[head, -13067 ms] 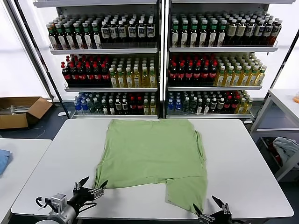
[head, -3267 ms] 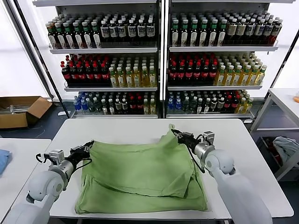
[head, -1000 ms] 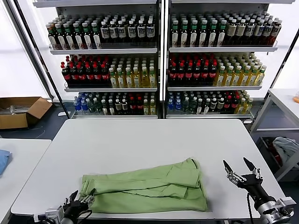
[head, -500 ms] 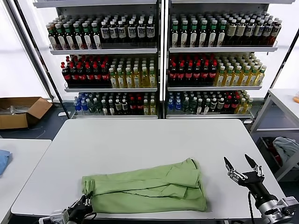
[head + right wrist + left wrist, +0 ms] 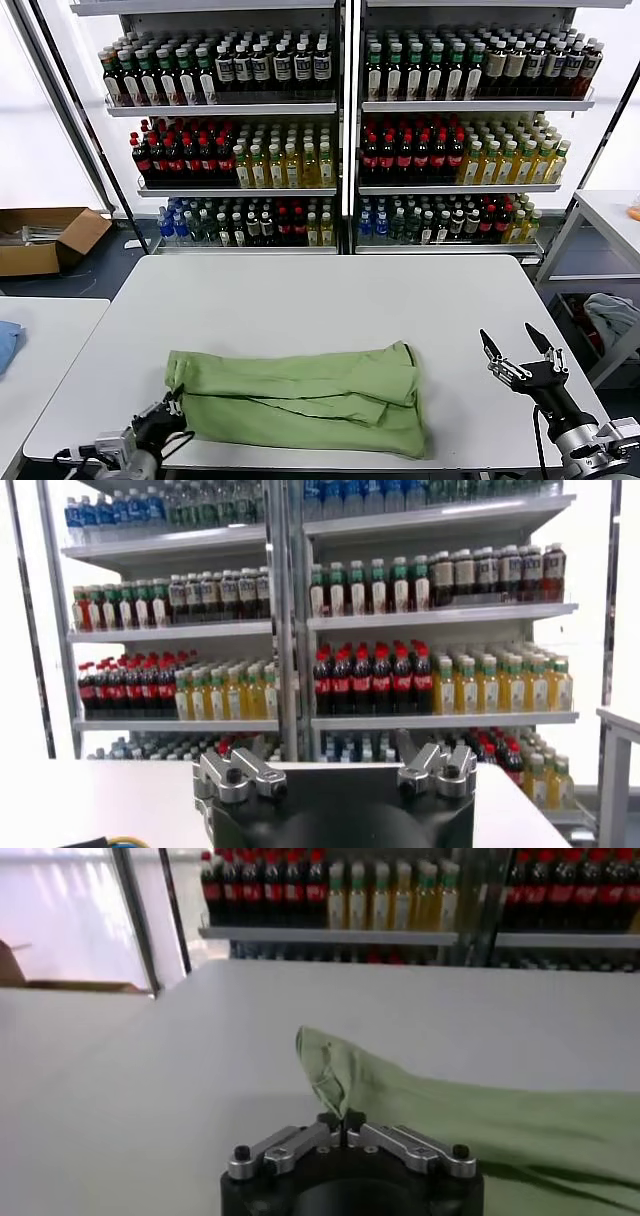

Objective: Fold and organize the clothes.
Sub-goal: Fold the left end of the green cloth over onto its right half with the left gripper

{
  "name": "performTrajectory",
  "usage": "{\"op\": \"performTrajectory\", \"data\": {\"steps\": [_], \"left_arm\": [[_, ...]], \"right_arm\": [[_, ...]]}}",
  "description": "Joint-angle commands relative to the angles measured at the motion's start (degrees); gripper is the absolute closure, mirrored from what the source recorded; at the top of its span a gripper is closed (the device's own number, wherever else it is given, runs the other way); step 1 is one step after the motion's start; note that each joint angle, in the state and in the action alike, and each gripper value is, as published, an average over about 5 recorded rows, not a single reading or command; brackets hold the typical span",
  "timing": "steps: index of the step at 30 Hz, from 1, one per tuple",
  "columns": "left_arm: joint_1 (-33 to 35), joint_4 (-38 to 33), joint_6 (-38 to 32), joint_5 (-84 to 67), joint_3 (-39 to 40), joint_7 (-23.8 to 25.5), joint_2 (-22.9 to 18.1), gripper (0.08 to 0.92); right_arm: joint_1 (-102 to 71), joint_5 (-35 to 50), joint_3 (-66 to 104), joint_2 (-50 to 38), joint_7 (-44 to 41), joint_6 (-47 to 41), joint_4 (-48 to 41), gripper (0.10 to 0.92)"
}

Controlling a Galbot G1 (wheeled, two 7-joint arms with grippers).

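One of the clothes, a plain light green T-shirt (image 5: 300, 400), lies folded into a long band along the front part of the white table (image 5: 300, 300). My left gripper (image 5: 165, 422) is at the table's front left corner, shut on the shirt's left end. In the left wrist view the jaws (image 5: 340, 1120) pinch a raised fold of the green fabric (image 5: 330, 1068), and the rest of the shirt (image 5: 480, 1128) trails away over the table. My right gripper (image 5: 520, 352) hovers open to the right of the shirt, apart from it; the right wrist view shows this gripper (image 5: 335, 758) holding nothing.
Shelves of bottles (image 5: 340, 130) stand behind the table. A cardboard box (image 5: 45, 238) sits on the floor at far left. A second table (image 5: 40, 340) with a blue cloth (image 5: 5, 345) is on the left. A cart with cloth (image 5: 610, 315) is on the right.
My left gripper has closed on the shirt's left end. The folded shirt has shifted slightly left, its left end lifted. The right gripper is higher and further right than at first.
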Motion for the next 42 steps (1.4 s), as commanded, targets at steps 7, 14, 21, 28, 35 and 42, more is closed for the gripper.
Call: {"op": "performTrajectory", "data": {"steps": [7,14,21,28,35,42], "left_arm": [[-6.42,18.86,-2.58,-10.21,-26.61,9.04,22.12,0.908],[-7.6,12.37,-1.2,-13.54,-24.85,9.3,21.72,0.908],[-8.56,-0.8,0.98,-13.06,-14.68,9.02,14.47,0.908],[-6.97,-5.41,0.54,-6.95,-2.92,9.61,7.82,0.908],[-5.67,-6.15,-0.19,-4.08,3.74,10.1,3.9,0.908],[-5.59,-2.01,-1.46,-0.77,10.32,10.63,1.06,0.908]], "right_arm": [[-0.04,0.48,0.01,-0.25,0.0,-0.04,0.82,0.203],[0.02,0.34,-0.46,0.1,0.05,-0.21,1.19,0.203],[-0.26,-0.29,-0.96,0.46,-0.02,-0.31,1.17,0.203],[-0.68,-0.69,-1.24,1.23,-0.23,-0.33,1.65,0.203],[-1.17,-1.41,-1.91,2.2,-0.36,-0.19,1.73,0.203],[-1.02,-2.26,-2.67,2.61,-0.41,-0.13,1.76,0.203]]}}
